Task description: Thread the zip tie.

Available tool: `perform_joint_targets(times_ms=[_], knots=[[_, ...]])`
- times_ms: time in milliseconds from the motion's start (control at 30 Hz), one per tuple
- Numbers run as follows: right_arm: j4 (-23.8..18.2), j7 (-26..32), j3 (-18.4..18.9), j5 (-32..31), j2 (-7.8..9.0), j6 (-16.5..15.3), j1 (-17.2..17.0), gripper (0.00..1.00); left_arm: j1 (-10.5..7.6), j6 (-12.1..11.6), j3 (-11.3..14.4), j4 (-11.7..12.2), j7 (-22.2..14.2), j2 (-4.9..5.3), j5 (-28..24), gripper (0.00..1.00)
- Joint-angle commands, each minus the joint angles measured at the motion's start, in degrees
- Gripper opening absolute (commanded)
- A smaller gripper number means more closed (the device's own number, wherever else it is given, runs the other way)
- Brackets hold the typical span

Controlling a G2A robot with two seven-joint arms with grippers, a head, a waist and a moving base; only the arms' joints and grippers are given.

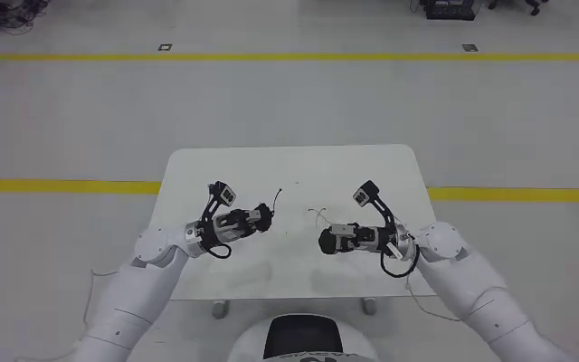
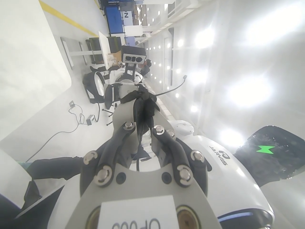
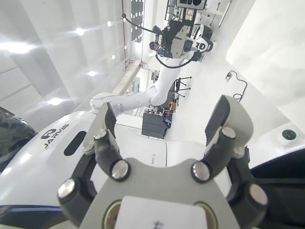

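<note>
Where the left gripper (image 1: 269, 217) clamps it shut at one end, the black zip tie (image 1: 276, 201) is held above the table (image 1: 289, 163), near its middle. The tie's long axis rises from the closed fingertips, up and away from the robot. It is slightly bowed, with the head at the free end. The right gripper (image 3: 164, 117) stands well apart, facing the left one, its fingers spread wide and holding nothing. Two more thin zip ties lie crossed on the tabletop between the two grippers.
</note>
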Motion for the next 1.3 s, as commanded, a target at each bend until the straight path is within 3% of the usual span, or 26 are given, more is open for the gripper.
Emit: perform_joint_targets(times_ms=[0,200,267,367,567,667,933,1033,1133,1267], knots=[[0.04,-0.33,0.0,-0.36,0.06,0.0,0.05,1.0,-0.05,-0.02,-0.01,-0.12,0.01,0.03,0.4,0.0],[-0.02,-0.57,-0.05,-0.07,0.02,0.09,-0.05,1.0,-0.05,-0.02,-0.01,-0.12,0.01,0.03,0.4,0.0],[1.19,-2.66,-0.21,1.75,-0.34,0.0,0.0,1.0,0.44,-0.26,1.08,-0.46,2.09,-0.22,-0.36,0.0],[2.65,-0.83,-0.87,10.22,-1.48,0.0,0.27,1.0,0.9,-2.01,3.07,-0.36,3.51,-0.67,-1.24,0.0],[8.65,4.1,-2.79,16.22,-4.54,0.0,2.64,1.0,0.12,-5.49,6.58,0.95,6.33,-1.72,-3.92,0.0],[11.26,6.76,-3.85,18.43,-6.13,0.0,3.34,1.0,-0.46,-5.49,6.73,1.13,7.42,-2.09,-4.33,0.0],[11.22,6.36,-3.94,18.91,-6.32,0.39,3.3,1.0,-0.81,-5.49,6.31,0.76,7.37,-2.28,-2.87,0.0],[10.66,5.57,-3.67,20.35,-6.61,0.41,3.0,1.0,-0.04,-4.09,6.98,0.08,9.31,-2.66,-7.92,0.0],[11.23,7.01,-3.81,23.16,-7.18,0.0,3.02,1.0,0.18,-3.05,7.22,0.68,8.39,-3.04,-14.71,0.0],[12.76,8.95,-4.61,25.54,-8.09,0.0,3.58,1.0,-0.19,-2.97,7.71,1.77,6.85,-3.38,-18.2,0.0]])
